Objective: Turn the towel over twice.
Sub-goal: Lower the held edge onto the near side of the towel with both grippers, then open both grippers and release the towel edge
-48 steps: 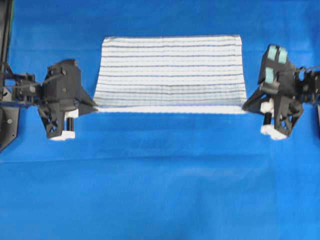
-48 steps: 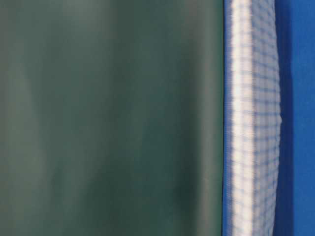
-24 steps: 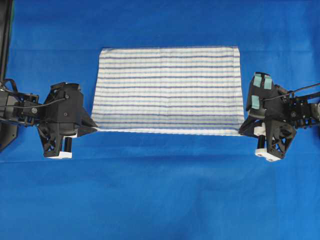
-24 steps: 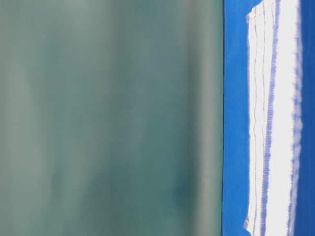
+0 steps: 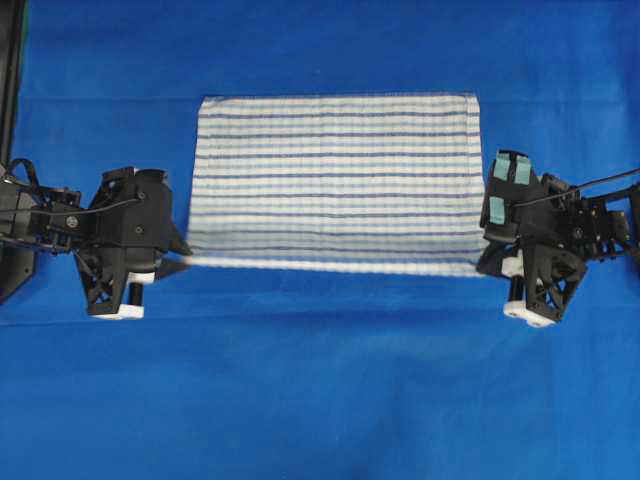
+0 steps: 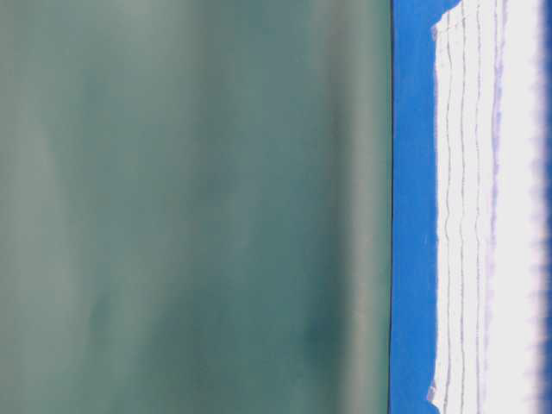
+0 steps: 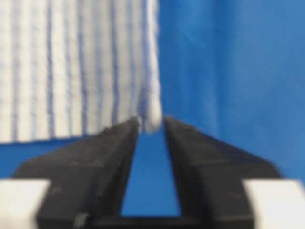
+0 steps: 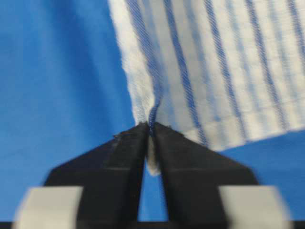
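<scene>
The towel (image 5: 335,170), white with blue stripes, lies spread across the far middle of the blue table; its near edge looks blurred. My left gripper (image 5: 183,262) sits at the near left corner. In the left wrist view its jaws (image 7: 151,125) stand apart, with the towel (image 7: 71,62) corner loose between the tips. At the near right corner is my right gripper (image 5: 482,266). In the right wrist view its jaws (image 8: 151,126) are pressed together on the towel (image 8: 214,62) corner, a tuft poking through. The towel's near edge is raised off the table in the table-level view.
The plain blue table covering (image 5: 320,380) stretches wide on the near side of the towel and beyond both arms. A dark frame (image 5: 10,60) runs along the far left edge. A green backdrop (image 6: 190,207) stands behind the table.
Both grippers drew the towel's near edge toward the near side and down, spreading the cloth out. The left jaws have parted; the near edge now looks blurred.
</scene>
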`<action>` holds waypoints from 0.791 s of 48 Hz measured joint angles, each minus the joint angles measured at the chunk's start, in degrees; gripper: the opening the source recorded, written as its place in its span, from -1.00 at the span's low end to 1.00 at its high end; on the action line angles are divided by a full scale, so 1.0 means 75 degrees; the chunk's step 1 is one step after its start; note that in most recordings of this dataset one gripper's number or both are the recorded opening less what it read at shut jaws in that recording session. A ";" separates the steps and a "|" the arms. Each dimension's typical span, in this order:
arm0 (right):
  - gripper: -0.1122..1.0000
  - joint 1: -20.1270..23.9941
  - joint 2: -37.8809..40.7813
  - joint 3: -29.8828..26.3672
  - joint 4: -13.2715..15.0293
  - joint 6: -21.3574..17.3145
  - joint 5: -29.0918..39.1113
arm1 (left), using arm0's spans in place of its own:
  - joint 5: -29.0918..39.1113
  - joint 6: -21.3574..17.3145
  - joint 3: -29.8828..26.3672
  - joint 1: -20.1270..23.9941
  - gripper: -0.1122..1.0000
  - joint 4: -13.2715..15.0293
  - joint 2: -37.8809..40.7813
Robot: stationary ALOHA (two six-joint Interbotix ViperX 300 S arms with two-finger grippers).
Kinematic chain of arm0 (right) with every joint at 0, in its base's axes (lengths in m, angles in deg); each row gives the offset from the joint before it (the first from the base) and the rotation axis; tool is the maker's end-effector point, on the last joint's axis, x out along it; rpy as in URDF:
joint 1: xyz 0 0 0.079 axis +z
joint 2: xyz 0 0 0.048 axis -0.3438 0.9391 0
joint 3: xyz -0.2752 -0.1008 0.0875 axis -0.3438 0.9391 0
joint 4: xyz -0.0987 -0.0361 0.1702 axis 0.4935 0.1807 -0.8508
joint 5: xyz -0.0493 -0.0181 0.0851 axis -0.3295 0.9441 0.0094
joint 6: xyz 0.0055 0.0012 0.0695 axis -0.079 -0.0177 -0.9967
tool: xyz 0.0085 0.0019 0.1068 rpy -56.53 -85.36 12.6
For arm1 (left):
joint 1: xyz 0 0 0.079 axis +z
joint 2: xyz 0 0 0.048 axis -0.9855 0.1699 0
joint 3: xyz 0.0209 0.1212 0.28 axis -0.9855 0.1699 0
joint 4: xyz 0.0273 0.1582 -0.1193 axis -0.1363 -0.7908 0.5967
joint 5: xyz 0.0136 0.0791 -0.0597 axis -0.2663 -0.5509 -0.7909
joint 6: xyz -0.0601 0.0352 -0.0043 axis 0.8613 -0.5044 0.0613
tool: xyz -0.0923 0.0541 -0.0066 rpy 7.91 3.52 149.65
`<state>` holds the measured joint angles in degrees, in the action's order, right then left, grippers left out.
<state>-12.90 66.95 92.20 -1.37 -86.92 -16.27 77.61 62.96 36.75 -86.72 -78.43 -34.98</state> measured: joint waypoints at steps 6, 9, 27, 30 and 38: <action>0.36 0.0117 0.0000 -0.0082 0.0000 0.0000 0.0012 | 0.0012 -0.0012 0.0000 0.0000 0.27 0.0000 -0.0012; 0.39 0.0129 -0.0012 -0.0141 0.0023 0.0000 0.0023 | 0.0012 -0.0012 0.0000 0.0000 0.44 0.0000 -0.0047; 0.32 -0.0129 -0.1219 -0.0328 0.1324 0.0023 -0.0070 | -0.0070 -0.0141 -0.0234 0.0199 0.48 0.0000 -0.1102; 0.32 -0.0293 -0.1535 -0.0328 0.1629 0.0023 -0.0188 | -0.0199 -0.0164 -0.0234 0.0293 0.47 -0.0012 -0.1430; 0.32 -0.0738 -0.2355 -0.0199 0.2320 0.0023 -0.0609 | -0.0809 -0.0281 -0.0070 0.0598 0.47 -0.0035 -0.2332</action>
<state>-18.44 49.28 90.70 16.03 -86.74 -20.84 71.54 60.85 36.23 -82.24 -78.70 -52.47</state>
